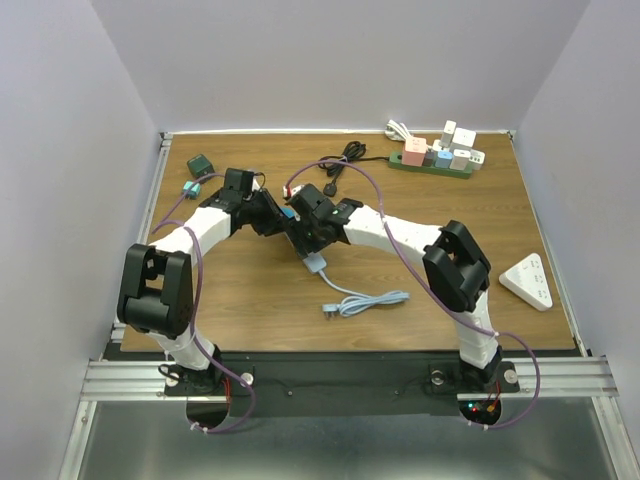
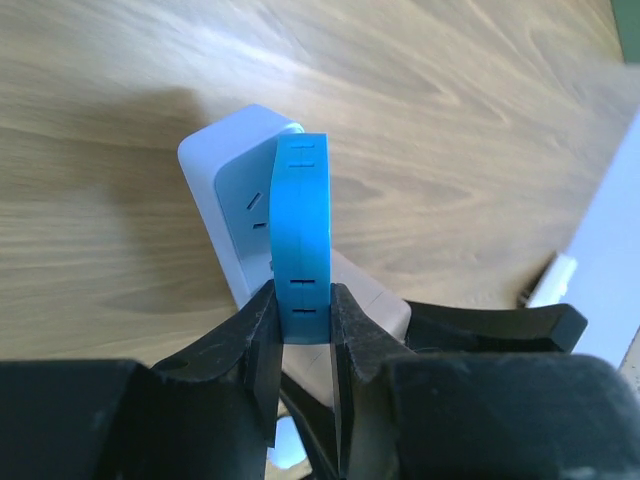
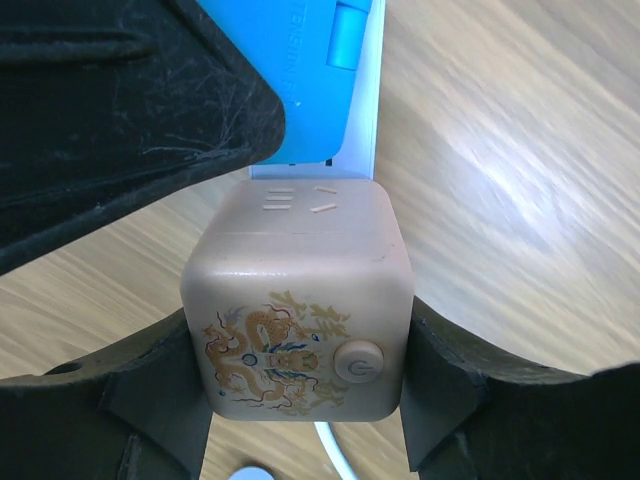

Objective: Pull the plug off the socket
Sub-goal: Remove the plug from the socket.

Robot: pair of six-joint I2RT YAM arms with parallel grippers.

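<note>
Blue plug (image 3: 318,85): seated in the power strip beside the cube, at its 12 o'clock; light, rigid, smooth.
Left claw (image 2: 303,330): narrow, pinching the plug's flat sides.
Right claw (image 3: 300,385): wide, clamping the cube.
Pull: probably tight; straight, no twisting.

Bright, even light falls from overhead on the table (image 1: 250,300), and the shadows there are soft. In the left wrist view the blue plug (image 2: 303,220) is crisp, with a pale glare streak on the wood above it and a faint shadow to its left. In the right wrist view glare washes the blurred wood right of the plug.
</note>
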